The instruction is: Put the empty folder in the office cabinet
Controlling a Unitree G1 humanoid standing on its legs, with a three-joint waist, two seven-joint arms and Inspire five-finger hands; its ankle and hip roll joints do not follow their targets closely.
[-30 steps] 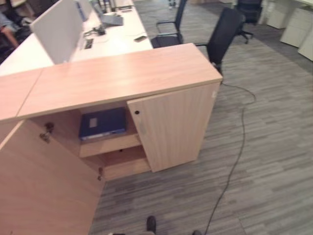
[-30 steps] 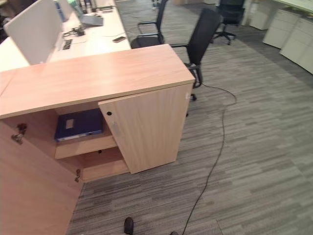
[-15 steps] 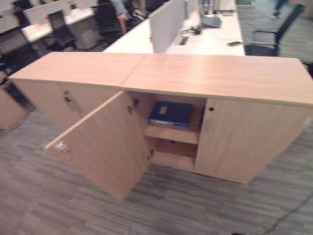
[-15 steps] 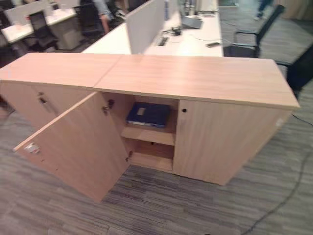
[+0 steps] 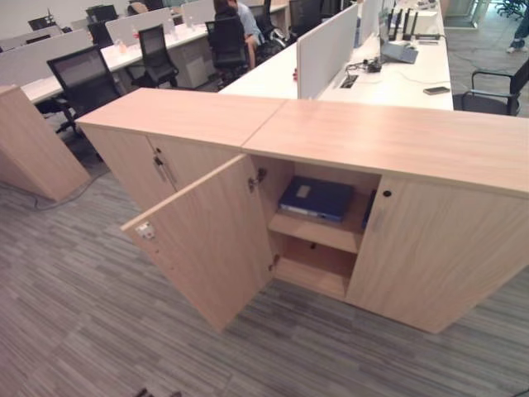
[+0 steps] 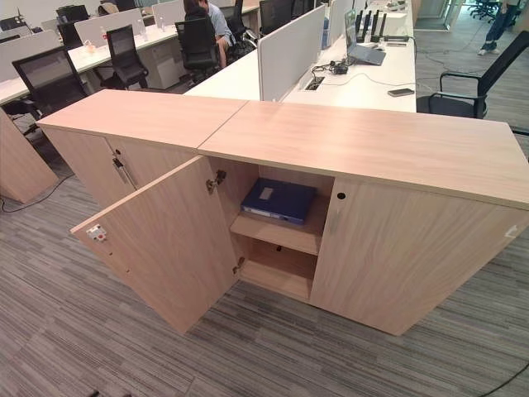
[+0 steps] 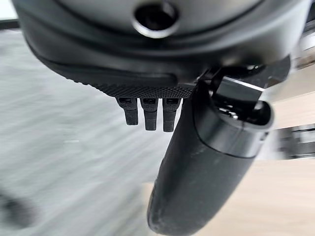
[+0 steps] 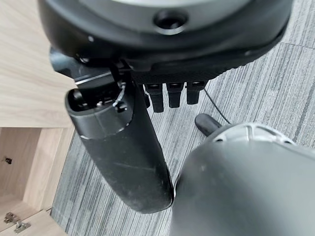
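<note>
A dark blue folder with a white label lies flat on the upper shelf of the light wood office cabinet. The cabinet's left door stands swung wide open towards me, and its right door is shut. The lower shelf holds nothing that I can see. My left hand shows in the left wrist view with straight fingers and nothing in it, above carpet. In the right wrist view my right hand is just as relaxed and holds nothing, beside the cabinet's wood.
A second cabinet with shut doors joins on the left, and another wooden unit stands at the far left. Behind are white desks with dividers, black office chairs and a seated person. Grey carpet spreads in front.
The camera has swung left, so the whole cabinet and its open door now show. The folder lies on the same shelf as before.
</note>
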